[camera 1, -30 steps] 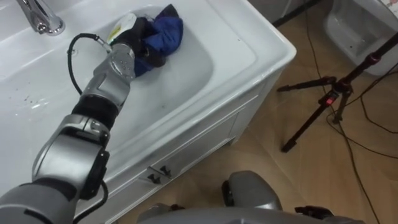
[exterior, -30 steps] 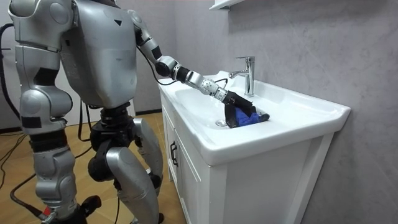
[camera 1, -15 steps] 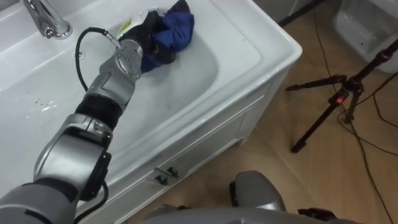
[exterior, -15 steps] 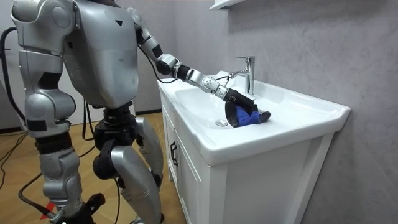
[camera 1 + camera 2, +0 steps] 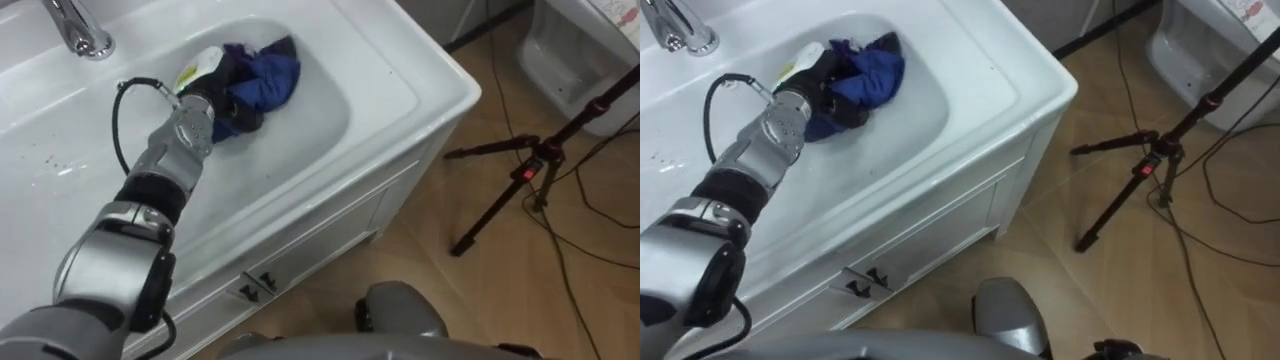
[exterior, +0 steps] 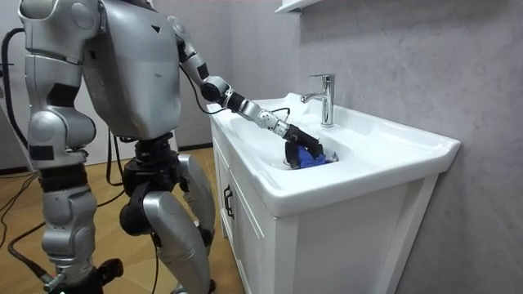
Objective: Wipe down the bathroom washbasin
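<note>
A crumpled blue cloth (image 5: 265,75) lies in the bowl of the white basin (image 5: 330,110), toward its right part. My left hand (image 5: 195,115) reaches in from the lower left, its dark fingers curled on the cloth's left side. From the room, the robot stands at the vanity's front corner, its left arm stretched down into the bowl with the cloth (image 6: 310,158) low by the drain. The chrome tap (image 5: 75,25) stands at the back rim, left of the hand. My right hand (image 6: 72,249) hangs at the robot's side at the room view's left.
The basin sits on a white cabinet with small drawer handles (image 5: 255,285). On the wood floor to the right stand a black tripod (image 5: 520,170) with trailing cables and a white fixture (image 5: 580,50) at the far corner. A grey wall (image 6: 409,57) is behind the tap.
My left hand has drawn the cloth a little toward the drain, lower in the bowl. The head camera has shifted slightly.
</note>
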Tool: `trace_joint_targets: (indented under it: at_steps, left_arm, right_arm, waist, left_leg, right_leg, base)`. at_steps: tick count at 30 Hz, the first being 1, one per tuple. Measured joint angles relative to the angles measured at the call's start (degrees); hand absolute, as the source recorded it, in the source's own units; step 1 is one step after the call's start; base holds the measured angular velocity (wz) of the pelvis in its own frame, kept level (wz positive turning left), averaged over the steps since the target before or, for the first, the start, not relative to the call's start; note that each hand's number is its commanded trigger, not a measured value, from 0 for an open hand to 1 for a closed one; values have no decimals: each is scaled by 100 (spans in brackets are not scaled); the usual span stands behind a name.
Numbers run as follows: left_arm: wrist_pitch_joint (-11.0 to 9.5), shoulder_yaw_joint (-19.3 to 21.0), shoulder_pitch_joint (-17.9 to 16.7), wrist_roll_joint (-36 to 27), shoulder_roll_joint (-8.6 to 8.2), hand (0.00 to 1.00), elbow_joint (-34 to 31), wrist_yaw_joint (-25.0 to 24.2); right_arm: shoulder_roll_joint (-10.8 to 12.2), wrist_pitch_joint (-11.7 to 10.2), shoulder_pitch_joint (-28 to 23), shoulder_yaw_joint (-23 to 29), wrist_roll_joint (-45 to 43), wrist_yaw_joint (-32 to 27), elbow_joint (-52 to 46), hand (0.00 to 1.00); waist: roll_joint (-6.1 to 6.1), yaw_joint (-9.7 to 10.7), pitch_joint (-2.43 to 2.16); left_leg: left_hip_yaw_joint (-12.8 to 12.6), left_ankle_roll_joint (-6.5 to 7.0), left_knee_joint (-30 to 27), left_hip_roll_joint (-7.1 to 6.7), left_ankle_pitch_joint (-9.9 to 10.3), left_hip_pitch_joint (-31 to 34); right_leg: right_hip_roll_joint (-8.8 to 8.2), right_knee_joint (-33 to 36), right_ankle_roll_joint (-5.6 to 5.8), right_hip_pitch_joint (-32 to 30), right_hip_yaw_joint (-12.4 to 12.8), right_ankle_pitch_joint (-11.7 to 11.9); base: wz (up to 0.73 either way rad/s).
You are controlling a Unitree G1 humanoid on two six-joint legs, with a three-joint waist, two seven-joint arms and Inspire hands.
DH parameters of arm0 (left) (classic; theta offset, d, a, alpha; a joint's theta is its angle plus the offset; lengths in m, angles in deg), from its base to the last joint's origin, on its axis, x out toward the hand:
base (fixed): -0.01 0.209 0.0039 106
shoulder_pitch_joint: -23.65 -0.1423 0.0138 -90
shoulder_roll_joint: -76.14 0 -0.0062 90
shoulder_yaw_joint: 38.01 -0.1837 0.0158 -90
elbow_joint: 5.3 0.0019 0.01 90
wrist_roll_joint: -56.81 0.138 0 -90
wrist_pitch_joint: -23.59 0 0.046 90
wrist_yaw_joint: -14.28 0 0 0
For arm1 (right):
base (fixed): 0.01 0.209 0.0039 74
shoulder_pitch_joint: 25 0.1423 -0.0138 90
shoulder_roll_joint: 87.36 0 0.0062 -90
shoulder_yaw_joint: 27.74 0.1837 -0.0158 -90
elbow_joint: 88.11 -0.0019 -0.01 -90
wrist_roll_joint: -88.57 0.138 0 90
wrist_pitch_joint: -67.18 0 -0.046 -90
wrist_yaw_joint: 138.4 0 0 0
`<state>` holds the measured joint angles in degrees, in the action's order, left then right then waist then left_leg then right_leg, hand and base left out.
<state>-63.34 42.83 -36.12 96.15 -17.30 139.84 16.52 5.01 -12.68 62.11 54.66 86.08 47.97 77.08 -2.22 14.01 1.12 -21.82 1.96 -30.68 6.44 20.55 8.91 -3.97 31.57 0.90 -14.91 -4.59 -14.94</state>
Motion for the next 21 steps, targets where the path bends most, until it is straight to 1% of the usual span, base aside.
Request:
trace_joint_targets:
  at_steps: [1,2,3,5,7,8,10,12,13,14,15,16,17,18,19,20,21]
  left_arm:
    - [-7,8,-1,69,16,100,36,9]
    - [-56,20,-6,182,91,100,107,52]
    - [-79,26,-43,317,156,100,162,77]
    - [-79,89,-44,533,200,100,238,104]
    - [-78,129,-63,773,278,100,264,114]
    - [-79,180,-69,887,333,100,353,119]
    - [-78,346,-92,911,476,100,515,135]
    - [-64,504,-213,1028,765,100,705,201]
    - [-64,552,-249,1028,802,100,705,232]
    - [-72,673,-304,1028,823,100,705,295]
    - [-117,805,-323,1032,823,100,699,340]
    - [-138,868,-334,1033,824,100,689,353]
    - [-174,987,-359,1035,824,100,677,390]
    - [-192,1112,-373,1048,825,100,674,442]
    - [-192,1154,-387,1085,833,100,675,466]
    - [-191,1190,-371,1155,871,100,674,503]
    - [-189,1267,-377,1299,923,100,678,542]
  right_arm:
    - [3,0,-9,0,22,8,-5,0]
    - [6,1,-21,9,81,15,-60,0]
    - [2,-3,-45,54,95,8,-157,0]
    - [1,-11,-61,143,95,0,-198,0]
    - [1,-9,-45,241,105,-2,-223,0]
    - [1,-5,-73,309,105,-10,-260,0]
    - [1,-3,-83,451,91,-16,-362,0]
    - [0,-3,-85,454,102,-85,-374,0]
    - [1,-3,-101,454,104,-113,-372,0]
    - [1,3,-146,454,106,-159,-354,0]
    - [1,14,-192,455,92,-170,-355,0]
    - [1,29,-209,460,89,-173,-357,0]
    - [1,56,-255,535,89,-190,-354,0]
    - [2,49,-285,649,90,-213,-339,0]
    - [0,43,-299,702,97,-216,-334,0]
    - [0,42,-365,821,98,-238,-339,0]
    - [-4,49,-458,947,103,-270,-338,0]
  waist:
    - [-8,-43,-7]
    - [-25,-76,-17]
    - [-34,-110,-18]
    - [-29,-187,-22]
    - [-30,-255,-22]
    - [-35,-318,-25]
    - [-40,-354,-32]
    - [-48,-389,-69]
    - [-42,-425,-76]
    - [-33,-538,-104]
    - [-53,-634,-123]
    - [-62,-650,-130]
    - [-70,-668,-146]
    - [-43,-697,-171]
    - [-51,-698,-185]
    - [-66,-706,-216]
    - [-41,-766,-234]
  left_leg:
    - [5,-10,-14,13,8,17]
    - [2,-13,-28,39,9,43]
    - [-2,-15,-35,58,7,46]
    - [2,-27,-53,86,2,48]
    - [3,-39,-72,89,-4,67]
    - [-9,-54,-62,96,-13,65]
    - [3,-77,-55,108,-29,67]
    - [0,-112,-3,118,-68,59]
    - [-1,-121,0,132,-73,61]
    - [-5,-138,4,174,-80,79]
    - [1,-162,14,193,-94,94]
    - [14,-174,19,200,-102,107]
    - [43,-199,20,216,-118,139]
    - [44,-225,37,234,-133,141]
    - [43,-238,57,238,-142,137]
    - [46,-262,81,252,-164,130]
    - [45,-284,73,298,-171,130]
  right_leg:
    - [8,-2,-10,-5,-3,7]
    - [15,-10,-28,-16,-22,26]
    - [31,-24,-39,-19,-21,37]
    - [75,-73,-57,-1,-20,68]
    - [102,-79,-73,-7,-16,79]
    - [113,-91,-87,-6,-15,90]
    - [122,-90,-103,-6,-32,96]
    - [145,-123,-138,-11,-38,116]
    - [159,-144,-148,-9,-41,123]
    - [204,-206,-172,-4,-42,144]
    - [227,-228,-195,-9,-51,158]
    - [234,-240,-204,-8,-68,161]
    - [249,-262,-226,-15,-98,172]
    - [279,-289,-249,-13,-100,186]
    - [289,-295,-258,-14,-97,188]
    - [307,-302,-279,-10,-101,189]
    - [332,-336,-314,6,-106,202]
  base:
    - [-12]
    - [-9]
    - [-6]
    - [-5]
    - [0]
    - [0]
    - [0]
    - [0]
    - [-5]
    - [-6]
    - [0]
    - [5]
    - [6]
    - [0]
    - [0]
    - [-3]
    - [-3]
